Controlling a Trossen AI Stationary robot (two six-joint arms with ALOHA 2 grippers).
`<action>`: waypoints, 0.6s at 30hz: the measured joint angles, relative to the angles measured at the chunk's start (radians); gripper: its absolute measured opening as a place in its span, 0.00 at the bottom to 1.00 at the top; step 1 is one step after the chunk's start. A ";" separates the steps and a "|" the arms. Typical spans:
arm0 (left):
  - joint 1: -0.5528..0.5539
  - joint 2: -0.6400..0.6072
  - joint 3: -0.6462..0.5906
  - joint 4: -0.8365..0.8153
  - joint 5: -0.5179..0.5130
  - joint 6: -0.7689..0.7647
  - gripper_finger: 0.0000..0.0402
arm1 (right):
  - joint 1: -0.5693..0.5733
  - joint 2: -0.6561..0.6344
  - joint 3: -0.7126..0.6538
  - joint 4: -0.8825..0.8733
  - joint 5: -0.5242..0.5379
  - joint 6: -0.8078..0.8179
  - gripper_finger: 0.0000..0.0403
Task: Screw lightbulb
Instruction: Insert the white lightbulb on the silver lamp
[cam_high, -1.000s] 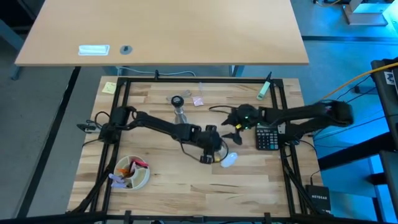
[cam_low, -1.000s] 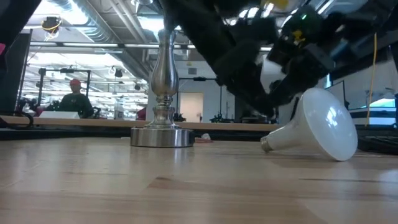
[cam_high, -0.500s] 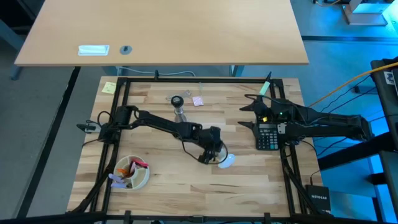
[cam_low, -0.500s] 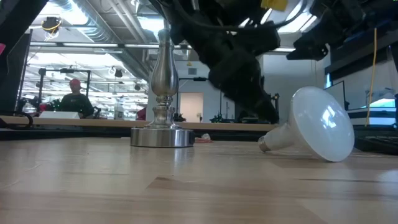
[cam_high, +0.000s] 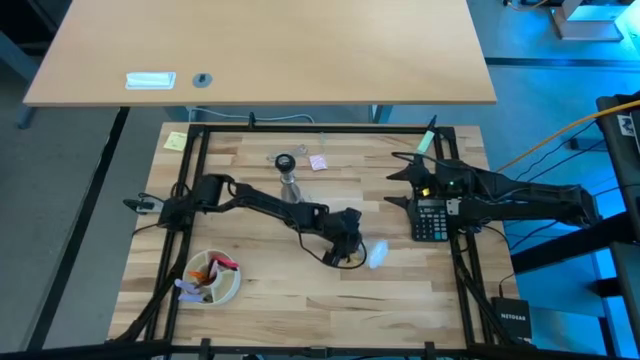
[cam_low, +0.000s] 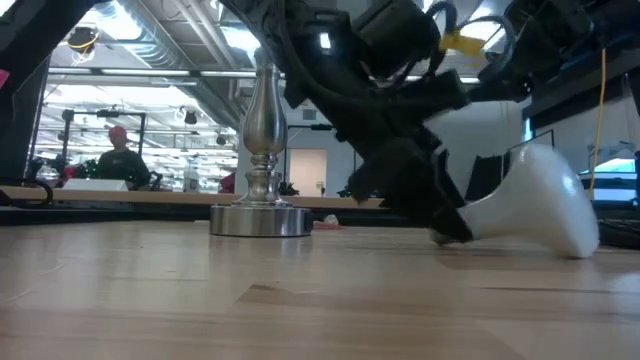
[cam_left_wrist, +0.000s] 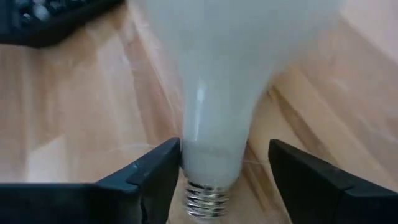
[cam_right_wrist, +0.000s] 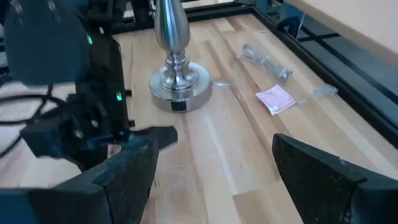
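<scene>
The lightbulb (cam_high: 377, 256) lies on its side on the wooden desk (cam_high: 280, 300), toward the middle and a little to the right, its white domed head pointing away from the left arm and its narrow screw base (cam_left_wrist: 204, 200) toward it. The left tool (cam_left_wrist: 211, 174) sits low over the desk with its two dark fingers (cam_left_wrist: 152, 177) on either side of the bulb's neck; one finger is against the glass, the other stands apart from it, so the tool is open around the neck rather than clamped. Behind the bulb stands the silver lamp stand (cam_low: 261, 150), upright and well apart. The right tool (cam_high: 400, 180) waits open near the desk's right edge, over the black calculator (cam_high: 430, 220). A bowl (cam_high: 212, 277) sits at the front left.
</scene>
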 joint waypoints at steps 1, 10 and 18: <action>0.000 0.006 0.000 0.008 0.004 -0.001 0.56 | 0.000 0.000 0.000 -0.004 0.000 0.000 0.80; 0.000 0.009 0.000 0.051 -0.003 -0.112 0.48 | 0.000 0.000 0.000 -0.002 0.000 0.001 0.80; 0.000 0.008 0.017 0.070 -0.002 -0.299 0.39 | 0.000 0.001 0.000 0.000 0.025 0.002 0.80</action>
